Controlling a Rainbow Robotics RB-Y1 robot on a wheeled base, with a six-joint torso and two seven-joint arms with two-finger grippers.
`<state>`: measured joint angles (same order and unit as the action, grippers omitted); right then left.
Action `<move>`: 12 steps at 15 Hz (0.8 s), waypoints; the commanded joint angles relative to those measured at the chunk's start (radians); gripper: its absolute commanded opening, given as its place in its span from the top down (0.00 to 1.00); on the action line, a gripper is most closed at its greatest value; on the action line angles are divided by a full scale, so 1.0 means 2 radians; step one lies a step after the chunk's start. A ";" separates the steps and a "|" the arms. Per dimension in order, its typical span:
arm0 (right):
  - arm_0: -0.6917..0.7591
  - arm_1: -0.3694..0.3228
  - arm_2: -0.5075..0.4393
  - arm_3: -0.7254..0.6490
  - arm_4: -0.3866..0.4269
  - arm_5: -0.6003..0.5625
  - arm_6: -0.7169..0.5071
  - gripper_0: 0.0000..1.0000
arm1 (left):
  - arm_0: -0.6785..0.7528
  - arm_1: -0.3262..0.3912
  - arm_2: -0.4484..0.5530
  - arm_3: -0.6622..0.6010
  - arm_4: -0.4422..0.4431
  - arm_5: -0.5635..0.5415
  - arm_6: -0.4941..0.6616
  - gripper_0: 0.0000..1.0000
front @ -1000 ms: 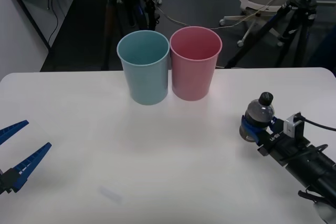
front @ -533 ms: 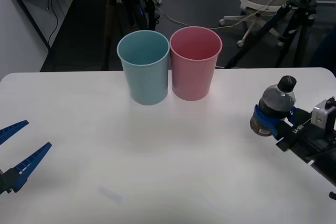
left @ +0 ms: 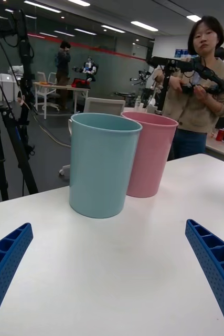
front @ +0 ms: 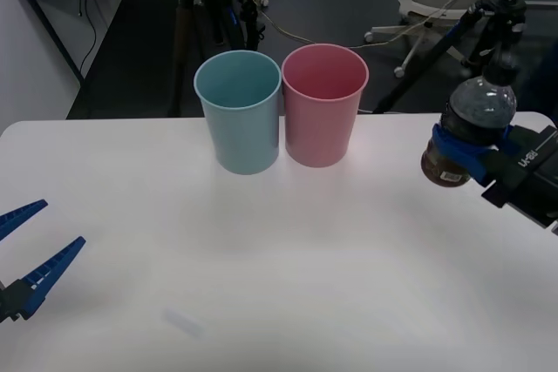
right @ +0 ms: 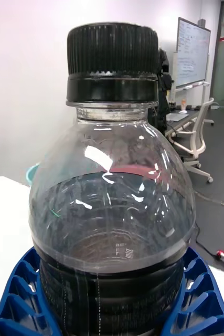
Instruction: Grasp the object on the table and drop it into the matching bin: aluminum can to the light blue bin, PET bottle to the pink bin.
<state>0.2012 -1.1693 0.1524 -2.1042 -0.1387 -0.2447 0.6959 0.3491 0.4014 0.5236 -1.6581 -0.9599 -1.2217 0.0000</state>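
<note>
Looking down from the front, the right gripper [front: 462,147] sits at the right edge, its blue fingers [front: 453,147] clamped around the lower body of the bottle [front: 469,128], which is held upright in the air above the table [front: 279,267], cap up, clear of the surface. The bottle is well to the right of the pink bin [front: 323,104]. That bin stands at the far middle of the table, touching or just beside the blue bin [front: 240,111] on its left. The left gripper [front: 30,254] rests low at the near left corner with its fingers spread wide apart and holding nothing. From the right wrist, the bottle [right: 112,210] stands upright right in front of the lens, black ribbed cap on top, clear shoulder, dark band below, with the ribbed blue fingers [right: 17,299] hugging its base on both sides; a sliver of blue rim and a patch of pink show past and through the bottle. From the left wrist, the two blue fingers [left: 211,262] stand far apart over the white table [left: 117,262], and the blue bin [left: 102,163] stands ahead with the pink bin [left: 149,152] close against it.
</note>
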 commanded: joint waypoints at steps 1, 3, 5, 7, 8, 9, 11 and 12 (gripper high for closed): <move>-0.048 -0.014 0.005 -0.008 -0.032 0.033 -0.004 1.00 | 0.000 0.000 0.000 0.000 0.000 0.000 0.000 0.00; -0.100 -0.020 0.030 -0.009 -0.046 0.065 -0.007 1.00 | 0.000 0.000 0.000 0.000 0.000 0.000 0.000 0.00; -0.160 -0.020 0.063 -0.004 -0.053 0.102 -0.013 1.00 | 0.000 0.000 0.000 0.000 0.000 0.000 0.000 0.00; -0.233 -0.019 0.107 0.020 -0.060 0.117 -0.023 1.00 | 0.000 0.000 0.000 0.000 0.000 0.000 0.000 0.00; -0.279 -0.012 0.139 0.046 -0.064 0.116 -0.028 1.00 | 0.000 0.000 0.000 0.000 0.000 0.000 0.000 0.00; -0.311 -0.005 0.161 0.066 -0.066 0.116 -0.032 1.00 | 0.000 0.000 0.000 0.000 0.000 0.000 0.000 0.00; -0.377 0.013 0.207 0.114 -0.069 0.116 -0.039 1.00 | 0.000 0.000 0.000 0.000 0.000 0.000 0.000 0.00; -0.399 0.021 0.221 0.133 -0.071 0.115 -0.041 1.00 | 0.000 0.000 0.000 0.000 0.000 0.000 0.000 0.00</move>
<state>-0.5628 -1.1392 0.5719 -1.8669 -0.2786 -0.0123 0.6174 0.3491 0.4014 0.5236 -1.6580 -0.9599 -1.2217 0.0000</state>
